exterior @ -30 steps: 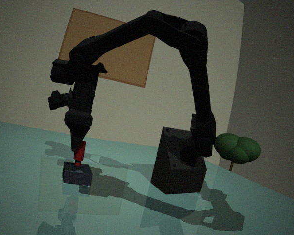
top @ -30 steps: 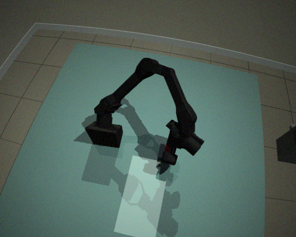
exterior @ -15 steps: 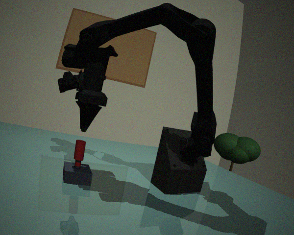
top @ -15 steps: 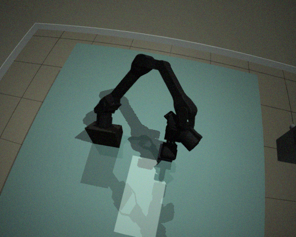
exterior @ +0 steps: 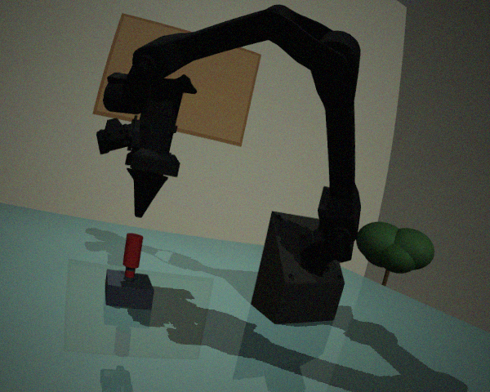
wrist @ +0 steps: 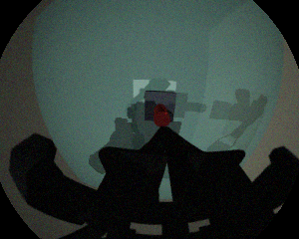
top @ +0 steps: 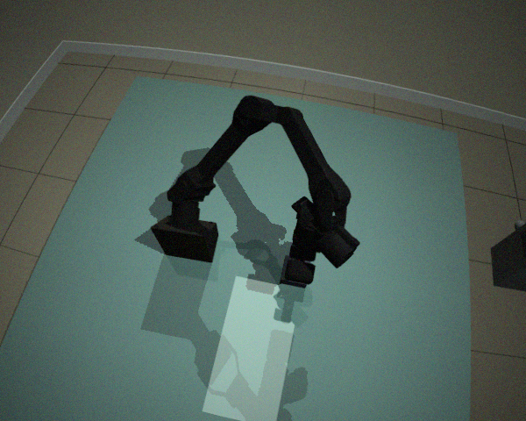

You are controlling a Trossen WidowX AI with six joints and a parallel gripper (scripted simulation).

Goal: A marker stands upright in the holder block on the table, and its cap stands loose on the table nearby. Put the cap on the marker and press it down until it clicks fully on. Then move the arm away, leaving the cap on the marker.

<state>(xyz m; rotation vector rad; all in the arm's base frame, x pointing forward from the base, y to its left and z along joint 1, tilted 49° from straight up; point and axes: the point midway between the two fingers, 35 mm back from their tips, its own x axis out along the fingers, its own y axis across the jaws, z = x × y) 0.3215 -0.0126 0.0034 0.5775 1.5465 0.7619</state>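
Observation:
The red cap [exterior: 133, 251] [wrist: 161, 118] sits upright on top of the marker [exterior: 129, 273], which stands in the dark holder block [exterior: 129, 290] [wrist: 159, 97]. A short, narrower dark and red section of the marker shows between the cap's lower rim and the block; whether the cap is fully seated cannot be told. My gripper [exterior: 139, 216] [wrist: 163, 129] is shut and empty. It hangs above the cap, pointing down, with a clear gap between its tips and the cap's top. In the top view the arm hides the cap, marker and block.
The glossy teal table [top: 390, 317] [exterior: 25, 236] shows reflections and arm shadows. A pale bright rectangle [top: 245, 331] lies across it. The arm's base [top: 188, 242] [exterior: 300, 291] stands to one side of the block. A green plant [exterior: 395, 247] and a brown board [exterior: 220, 101] are in the background.

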